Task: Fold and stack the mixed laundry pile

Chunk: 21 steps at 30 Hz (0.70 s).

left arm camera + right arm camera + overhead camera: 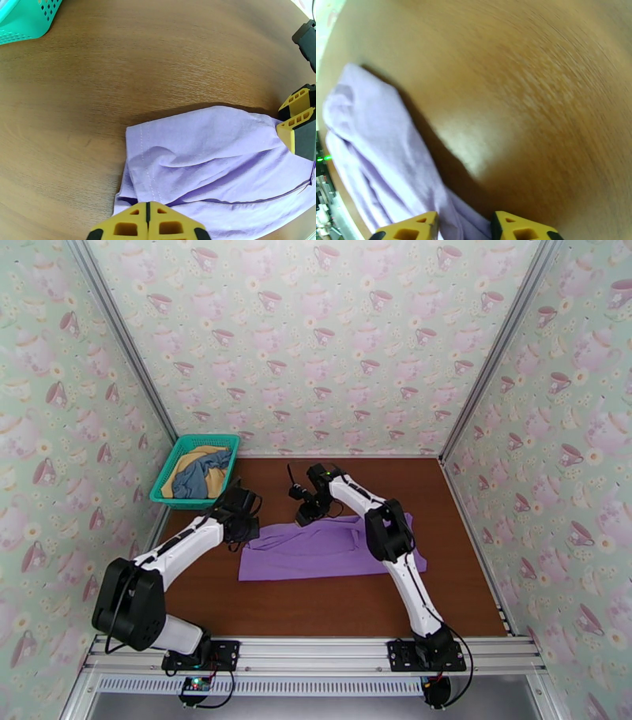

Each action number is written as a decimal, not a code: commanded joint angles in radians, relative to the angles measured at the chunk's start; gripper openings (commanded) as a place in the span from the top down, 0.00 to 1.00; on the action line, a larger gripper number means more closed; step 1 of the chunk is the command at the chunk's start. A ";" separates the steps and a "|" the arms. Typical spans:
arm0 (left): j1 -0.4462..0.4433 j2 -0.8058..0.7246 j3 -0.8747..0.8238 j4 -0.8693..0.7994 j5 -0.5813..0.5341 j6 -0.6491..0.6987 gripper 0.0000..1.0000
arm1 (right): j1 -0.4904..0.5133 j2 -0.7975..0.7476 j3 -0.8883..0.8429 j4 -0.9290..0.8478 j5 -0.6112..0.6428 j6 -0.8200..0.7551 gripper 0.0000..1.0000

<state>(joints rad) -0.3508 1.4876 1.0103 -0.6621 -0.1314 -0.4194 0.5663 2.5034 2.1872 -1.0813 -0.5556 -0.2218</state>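
The lilac-purple shirt (324,552) lies spread across the middle of the brown table. My left gripper (241,528) is at its left edge; in the left wrist view its fingertips (148,215) are pressed together over a bunched corner of the shirt (205,158). My right gripper (306,515) is at the shirt's far edge. In the right wrist view purple cloth (375,150) fills the gap between its fingers (465,225) and hangs slightly above the table. A grey-blue garment (201,477) and a mustard-yellow one (197,455) lie in the basket.
The teal mesh basket (207,437) stands at the back left corner against the wall, and its corner (27,19) shows in the left wrist view. Bare table (332,603) lies in front of the shirt and to its right. Patterned walls close three sides.
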 commanded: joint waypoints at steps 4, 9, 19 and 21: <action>-0.013 0.014 -0.003 0.015 0.022 -0.016 1.00 | 0.011 -0.101 -0.076 0.062 -0.120 0.017 0.61; -0.018 0.017 -0.004 0.013 0.022 -0.021 1.00 | 0.011 -0.151 -0.124 0.080 -0.137 0.021 0.61; -0.028 0.047 -0.038 0.031 0.029 -0.041 1.00 | 0.018 -0.234 -0.265 0.136 -0.221 0.020 0.61; -0.031 0.054 -0.038 0.037 0.032 -0.044 1.00 | 0.020 -0.244 -0.295 0.150 -0.244 0.019 0.61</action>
<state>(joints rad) -0.3752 1.5269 0.9829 -0.6430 -0.1162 -0.4461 0.5774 2.2978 1.9308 -0.9588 -0.7319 -0.2131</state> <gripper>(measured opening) 0.040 0.387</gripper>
